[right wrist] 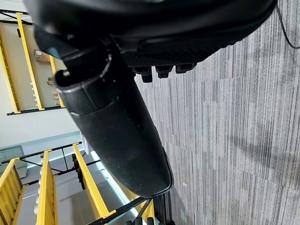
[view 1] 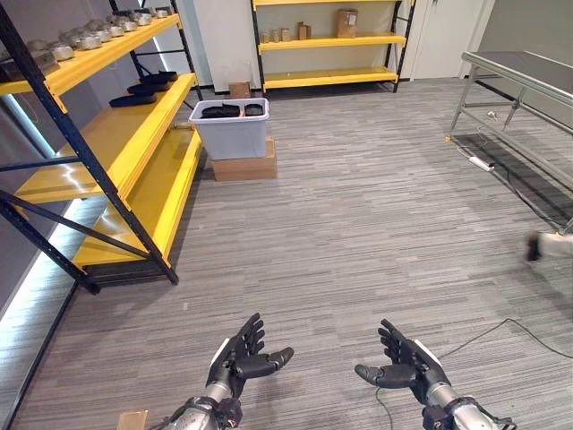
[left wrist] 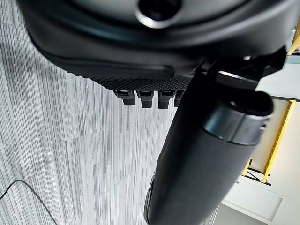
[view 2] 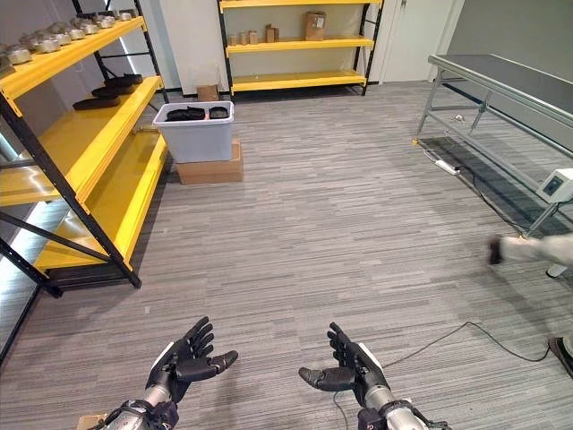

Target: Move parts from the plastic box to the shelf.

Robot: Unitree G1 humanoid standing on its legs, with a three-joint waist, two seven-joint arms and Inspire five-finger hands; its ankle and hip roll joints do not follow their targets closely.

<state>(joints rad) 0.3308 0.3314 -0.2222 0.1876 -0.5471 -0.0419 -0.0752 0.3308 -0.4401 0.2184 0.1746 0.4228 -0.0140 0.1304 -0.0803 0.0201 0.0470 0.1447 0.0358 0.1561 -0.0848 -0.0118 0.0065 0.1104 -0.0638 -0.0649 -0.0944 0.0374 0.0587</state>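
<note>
My left hand (view 1: 240,355) and right hand (view 1: 407,363) hang empty with fingers spread, well short of the plastic box (view 1: 231,128) holding dark parts (view 1: 221,111) beside the yellow shelf (view 1: 134,143), while my right eye catches a metal surface (view 2: 510,85) across the floor to the right of it.

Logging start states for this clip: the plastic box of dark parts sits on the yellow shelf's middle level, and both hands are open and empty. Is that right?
Not quite. The left eye view shows the plastic box on a cardboard box on the floor beside the yellow shelf, not on a shelf level. The rest holds: left hand and right hand are open and empty.
</note>
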